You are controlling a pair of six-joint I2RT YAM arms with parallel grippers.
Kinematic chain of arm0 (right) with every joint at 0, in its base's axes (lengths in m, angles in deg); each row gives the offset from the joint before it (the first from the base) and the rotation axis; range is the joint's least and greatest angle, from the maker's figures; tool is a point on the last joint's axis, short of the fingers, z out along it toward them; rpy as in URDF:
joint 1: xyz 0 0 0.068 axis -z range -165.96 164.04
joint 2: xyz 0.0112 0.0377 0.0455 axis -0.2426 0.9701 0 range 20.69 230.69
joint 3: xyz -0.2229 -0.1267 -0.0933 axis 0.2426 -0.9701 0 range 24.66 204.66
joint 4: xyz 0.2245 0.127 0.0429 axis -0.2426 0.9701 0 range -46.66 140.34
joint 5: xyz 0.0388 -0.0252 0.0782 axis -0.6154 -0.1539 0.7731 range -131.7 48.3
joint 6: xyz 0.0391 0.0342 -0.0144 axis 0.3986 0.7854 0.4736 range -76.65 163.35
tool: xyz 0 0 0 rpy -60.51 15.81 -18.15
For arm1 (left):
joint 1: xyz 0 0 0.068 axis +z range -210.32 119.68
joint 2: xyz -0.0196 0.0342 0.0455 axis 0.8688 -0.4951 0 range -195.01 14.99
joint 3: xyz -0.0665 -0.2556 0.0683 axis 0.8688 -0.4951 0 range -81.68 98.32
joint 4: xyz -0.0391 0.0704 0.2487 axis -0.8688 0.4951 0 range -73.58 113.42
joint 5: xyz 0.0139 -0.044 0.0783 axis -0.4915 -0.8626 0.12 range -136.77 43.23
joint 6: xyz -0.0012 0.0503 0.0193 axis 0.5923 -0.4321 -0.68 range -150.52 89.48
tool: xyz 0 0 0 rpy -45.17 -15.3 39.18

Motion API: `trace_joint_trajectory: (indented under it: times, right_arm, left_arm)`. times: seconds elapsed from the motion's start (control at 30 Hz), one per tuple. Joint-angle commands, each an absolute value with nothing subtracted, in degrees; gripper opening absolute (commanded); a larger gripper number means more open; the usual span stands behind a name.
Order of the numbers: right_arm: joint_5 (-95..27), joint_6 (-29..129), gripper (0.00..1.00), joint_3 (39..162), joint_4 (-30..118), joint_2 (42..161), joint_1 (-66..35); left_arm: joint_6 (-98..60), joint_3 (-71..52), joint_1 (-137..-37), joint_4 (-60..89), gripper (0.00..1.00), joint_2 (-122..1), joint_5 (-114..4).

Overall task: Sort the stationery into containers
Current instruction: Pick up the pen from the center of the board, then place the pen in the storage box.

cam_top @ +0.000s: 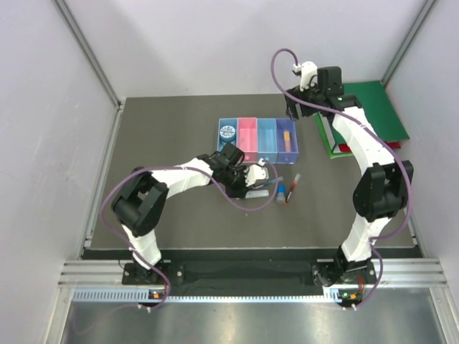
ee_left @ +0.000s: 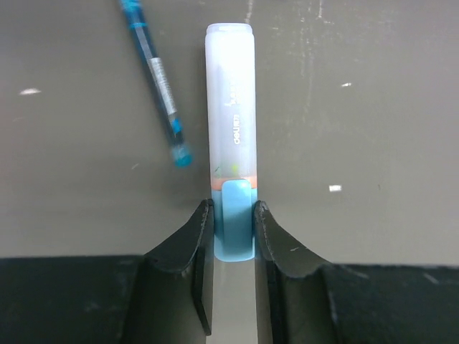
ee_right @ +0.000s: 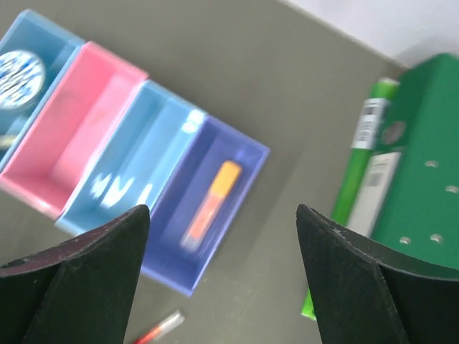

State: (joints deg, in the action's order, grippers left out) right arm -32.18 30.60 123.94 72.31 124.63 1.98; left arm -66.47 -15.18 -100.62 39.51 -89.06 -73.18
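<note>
Left claw (ee_left: 233,206) is pinched on the light-blue marker (ee_left: 231,122), with both fingers pressed against the blue cap end. The pale frosted barrel is held just off the bench (ee_left: 373,107) and points away from the claw. A thin blue pen (ee_left: 159,79) lies just beside it, not touching. Right claw (ee_right: 222,215) is spread wide with nothing between its fingers, held above the bins.

Handling, as judged:
- Marker is expected to be light and rigid. The plastic looks smooth, so some slip is likely.
- The hold is at the very end, so the long barrel may droop or swivel. A hold nearer mid-barrel would be steadier.
- The cap could pull off if it is only pressed on; this cannot be confirmed.
- No fragility is expected.

Already sorted: an orange highlighter (ee_right: 211,204) lies in the purple bin (ee_right: 172,276), and a round blue disc (ee_right: 16,75) in the blue bin (ee_right: 57,32).

Hard to make out:
- In the top view the marker is partly covered by the left claw, so it cannot be told how far it is lifted.
- The right wrist view is blurred, and the disc is cut off at the frame edge.
- Only a stub of the red pen (ee_right: 161,330) is in that view.
- The print on the barrel is small, but "deli" can be read.
</note>
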Motion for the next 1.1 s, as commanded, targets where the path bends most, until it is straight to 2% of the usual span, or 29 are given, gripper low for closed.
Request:
trace_joint_trajectory:
  times: [0.0,0.23,0.37,0.57,0.8,1.07]
  right_arm:
    - [-17.1,27.4,0.84,128.5,80.4,124.0,4.7]
    - [-2.9,22.8,0.82,132.5,92.2,127.5,5.7]
    - [6.3,16.1,0.81,138.4,106.1,131.8,5.5]
    - [11.6,4.6,0.77,147.8,125.8,140.4,3.8]
    - [11.6,2.0,0.77,141.7,125.7,137.4,0.8]
    - [14.5,1.9,0.76,139.1,125.7,135.8,-4.6]
  left_arm:
    - [-68.6,-12.2,-100.8,42.4,0.00,-80.2,-70.1]
    - [-73.8,-13.0,-100.8,38.0,0.00,-72.6,-66.7]
    - [-82.7,-17.2,-100.9,32.6,0.00,-68.4,-66.8]
    - [-96.8,-19.7,-100.8,28.7,0.00,-65.3,-69.7]
    - [-108.9,-20.2,-100.9,27.6,0.00,-66.4,-73.3]
    - [-111.1,-18.0,-100.8,25.4,0.00,-71.2,-75.2]
